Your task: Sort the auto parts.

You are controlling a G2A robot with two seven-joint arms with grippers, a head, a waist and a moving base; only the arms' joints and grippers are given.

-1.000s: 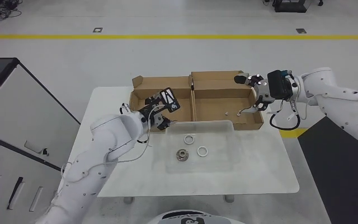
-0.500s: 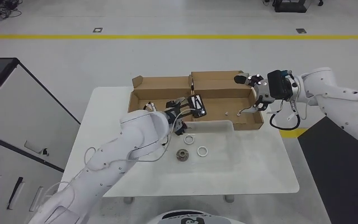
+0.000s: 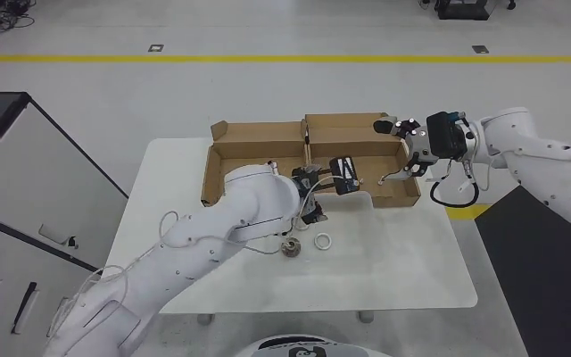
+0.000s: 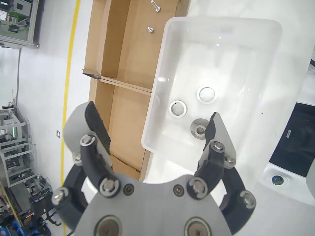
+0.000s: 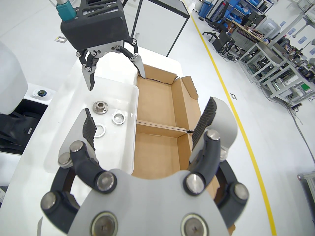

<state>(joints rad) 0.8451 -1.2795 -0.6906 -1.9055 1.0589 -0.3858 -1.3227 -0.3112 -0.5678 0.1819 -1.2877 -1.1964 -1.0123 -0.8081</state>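
Observation:
A clear plastic tray (image 3: 357,254) holds a metal flange hub (image 3: 290,247) and two rings (image 3: 323,241). In the left wrist view the hub (image 4: 198,128) lies beside two rings (image 4: 178,108) (image 4: 206,95). Behind the tray stands a two-compartment cardboard box (image 3: 259,143), with two bolts (image 4: 155,6) (image 4: 150,29) in one compartment. My left gripper (image 3: 310,201) (image 4: 152,114) (image 5: 115,79) hangs open and empty over the border of tray and box. My right gripper (image 3: 390,152) (image 5: 147,109) is open and empty above the box's right end.
The white table (image 3: 419,286) has free room in front of and to the right of the tray. A light grey cabinet (image 3: 36,178) stands off the table's left side, and a black panel (image 3: 526,268) off its right.
My left arm has swung right, from over the box's left compartment to the middle where tray and box meet, now covering one ring from above. The right arm has kept still.

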